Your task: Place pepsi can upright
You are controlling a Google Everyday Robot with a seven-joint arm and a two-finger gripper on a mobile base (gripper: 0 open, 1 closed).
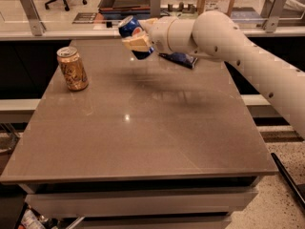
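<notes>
The pepsi can, dark blue with a round red, white and blue logo and a silver end, is held tilted in the air above the far part of the table. My gripper is shut on it, with a tan finger across its lower side. The white arm reaches in from the right.
A gold-tan can stands upright at the table's far left. A dark blue snack bag lies at the far edge, partly behind my arm. A counter with glass panels runs behind the table.
</notes>
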